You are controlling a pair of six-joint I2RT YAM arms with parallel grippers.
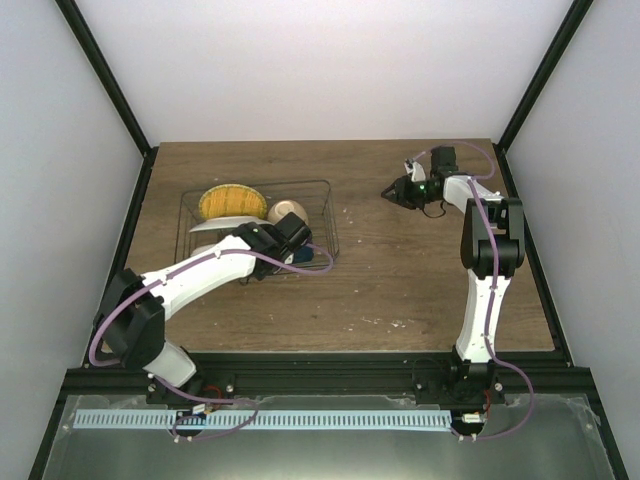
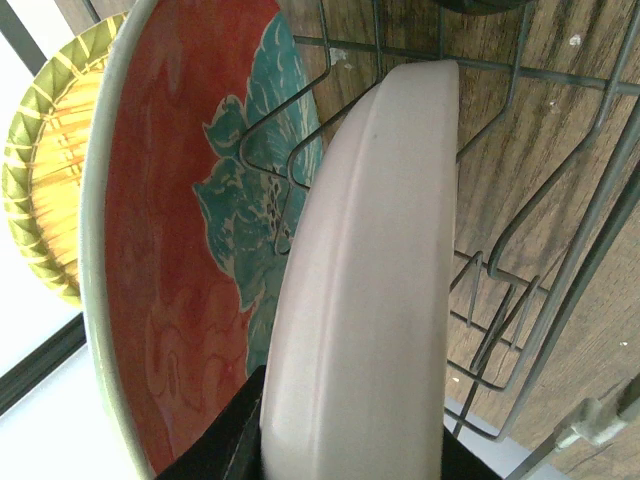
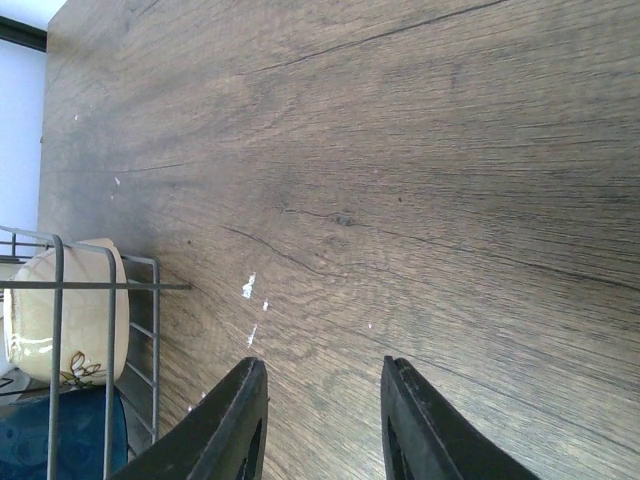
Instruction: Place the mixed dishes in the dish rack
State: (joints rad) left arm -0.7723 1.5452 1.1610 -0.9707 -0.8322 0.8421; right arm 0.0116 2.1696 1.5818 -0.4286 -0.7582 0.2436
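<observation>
The left gripper is reaching into the rectangular thin dark wire dish rack, which is standing at the 9 o'clock side of the brown wood-grain table. Its fingers are clamping the rim of the translucent pale whitish plate, which is standing on edge between the dividers. The red plate with teal flower is standing just beside it at 9 o'clock in the left wrist view, with the yellow-orange grid-patterned plate beyond. The small cream bowl and dark blue mug are sitting at the rack's 3 o'clock end. The right gripper is hovering at 1 o'clock over bare wood, jaws apart and holding nothing.
</observation>
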